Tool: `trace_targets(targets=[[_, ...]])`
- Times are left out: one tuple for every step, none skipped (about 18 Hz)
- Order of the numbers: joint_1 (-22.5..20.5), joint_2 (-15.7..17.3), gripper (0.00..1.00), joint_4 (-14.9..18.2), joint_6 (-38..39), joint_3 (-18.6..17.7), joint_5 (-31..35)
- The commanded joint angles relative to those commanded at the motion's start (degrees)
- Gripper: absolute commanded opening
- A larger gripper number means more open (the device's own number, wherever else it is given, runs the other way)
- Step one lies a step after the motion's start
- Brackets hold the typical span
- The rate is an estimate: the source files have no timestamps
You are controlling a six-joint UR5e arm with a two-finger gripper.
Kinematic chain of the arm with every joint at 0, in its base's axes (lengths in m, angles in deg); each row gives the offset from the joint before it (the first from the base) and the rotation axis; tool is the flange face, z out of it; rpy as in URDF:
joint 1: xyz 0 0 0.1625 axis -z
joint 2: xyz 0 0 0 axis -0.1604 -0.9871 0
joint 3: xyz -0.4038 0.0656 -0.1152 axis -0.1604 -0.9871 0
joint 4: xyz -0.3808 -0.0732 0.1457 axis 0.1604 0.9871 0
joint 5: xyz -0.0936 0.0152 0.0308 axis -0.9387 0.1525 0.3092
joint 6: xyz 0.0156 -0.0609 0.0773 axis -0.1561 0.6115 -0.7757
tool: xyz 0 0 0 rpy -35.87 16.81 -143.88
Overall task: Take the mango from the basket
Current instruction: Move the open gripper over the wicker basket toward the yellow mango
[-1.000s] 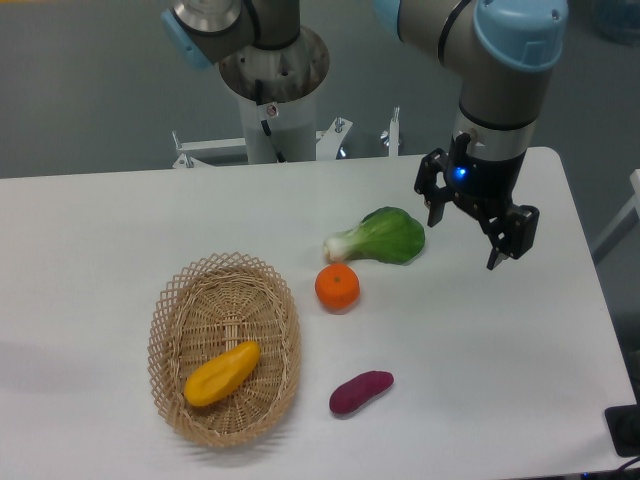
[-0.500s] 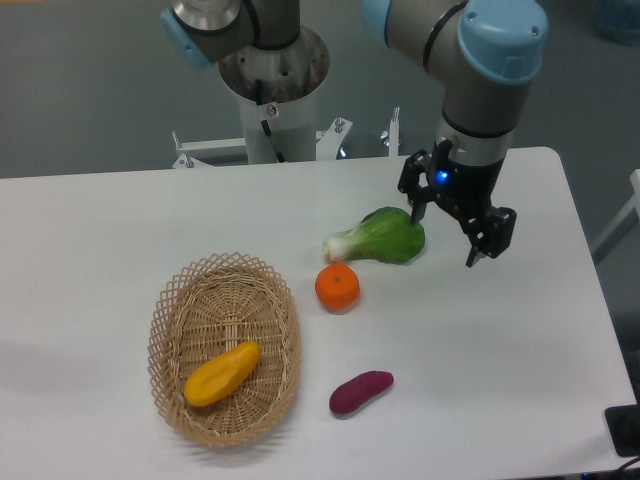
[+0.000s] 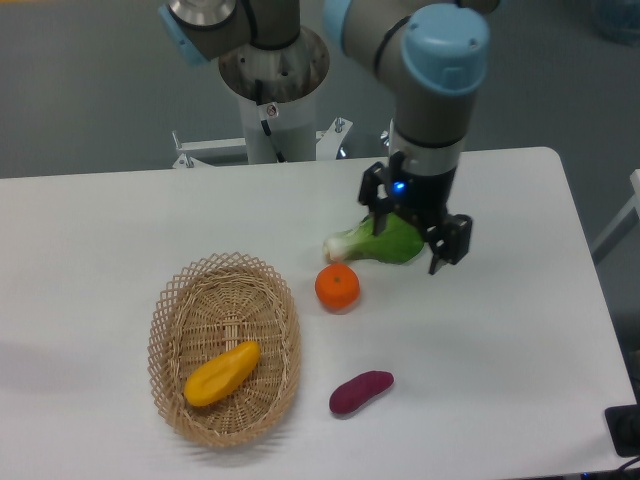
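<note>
pincer (image 3: 409,234) released, empty, over the bok choy (image 3: 385,241); low transit to mango (image 3: 222,373) risks clipping basket (image 3: 165,322) rim.

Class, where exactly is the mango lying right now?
The mango lies inside the wicker basket, toward its near end, at the lower left of the camera view, left of the purple sweet potato.
</note>
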Motion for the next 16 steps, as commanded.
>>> trace_targets(targets=[[1.23,0.0,1.0,-1.05,2.02,-0.53,0.0],[2.29,-0.17,1.0,-2.63,3.87,-1.14,0.17],[3.17,-0.18,1.0,-4.04,5.54,-2.1,0.18],[4.13,-0.26,1.0,-5.62,7.03,-2.98,0.26],[5.27,-0.44,1.0,-6.85,8.53,-3.95,0.26],[6.59,-0.7,1.0,-8.17,9.94,-4.83,0.35],[7.56,-0.79,1.0,-9.75,11.34,-5.97,0.44],[8.53,-1.23,1.0,-11.33,12.84,-6.94,0.44],[9.75,-2.27,1.0,-13.0,14.85,-7.21,0.44],[11.33,-3.68,1.0,-14.24,17.05,-7.21,0.44],[12.48,-5.08,1.0,-14.77,18.72,-7.12,0.53],[13.1,-6.49,1.0,-14.78,19.52,-6.6,0.53],[13.89,-7.98,1.0,-14.6,19.36,-5.9,0.44],[14.59,-9.39,1.0,-14.43,19.01,-4.94,0.35],[15.73,-10.54,1.0,-14.34,19.18,-4.4,0.44],[16.35,-11.24,1.0,-14.16,19.09,-4.05,0.44]])
